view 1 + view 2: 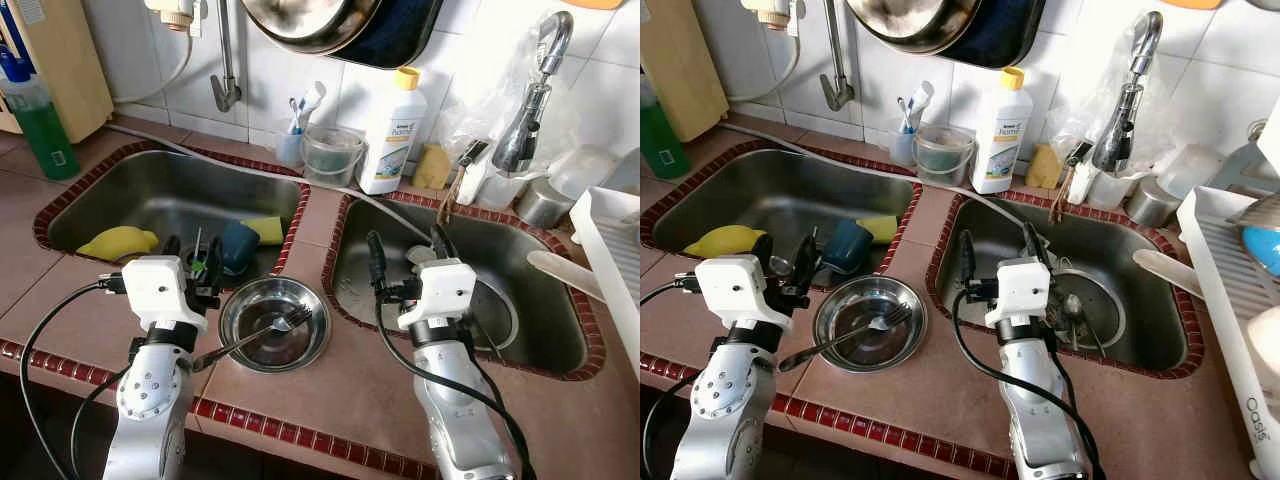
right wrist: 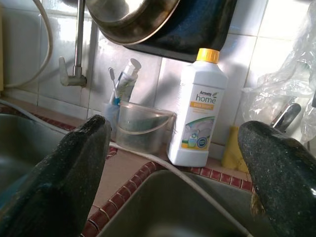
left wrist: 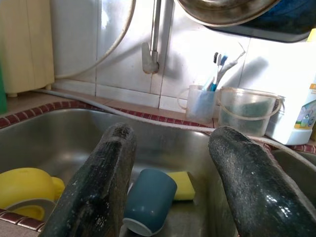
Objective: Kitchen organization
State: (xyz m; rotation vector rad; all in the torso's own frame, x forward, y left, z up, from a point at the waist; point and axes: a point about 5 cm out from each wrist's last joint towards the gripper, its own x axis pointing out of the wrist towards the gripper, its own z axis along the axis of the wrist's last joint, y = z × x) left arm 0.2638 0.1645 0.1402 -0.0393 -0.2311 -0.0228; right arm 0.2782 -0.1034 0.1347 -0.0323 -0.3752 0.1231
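Note:
A steel bowl [image 1: 274, 322] holding a fork [image 1: 255, 338] rests on the tiled counter between two sinks. My left gripper [image 1: 192, 262] is open just left of the bowl, at the left sink's [image 1: 150, 190] front rim. Beyond its fingers [image 3: 98, 187] a blue cup [image 3: 148, 200] lies on its side beside a yellow sponge [image 3: 182, 183] and a yellow dish [image 3: 24, 185]. My right gripper [image 1: 408, 250] hangs open over the near left corner of the right sink [image 1: 560, 345], pointing toward a white detergent bottle [image 2: 200, 113].
Against the back wall stand a small clear bucket [image 1: 331, 155], a toothbrush cup [image 1: 291, 145] and a green bottle [image 1: 38, 115]. A white dish rack [image 1: 610, 250] sits at the right. Spoons and a plate [image 1: 1080, 310] lie in the right sink. A pan hangs overhead.

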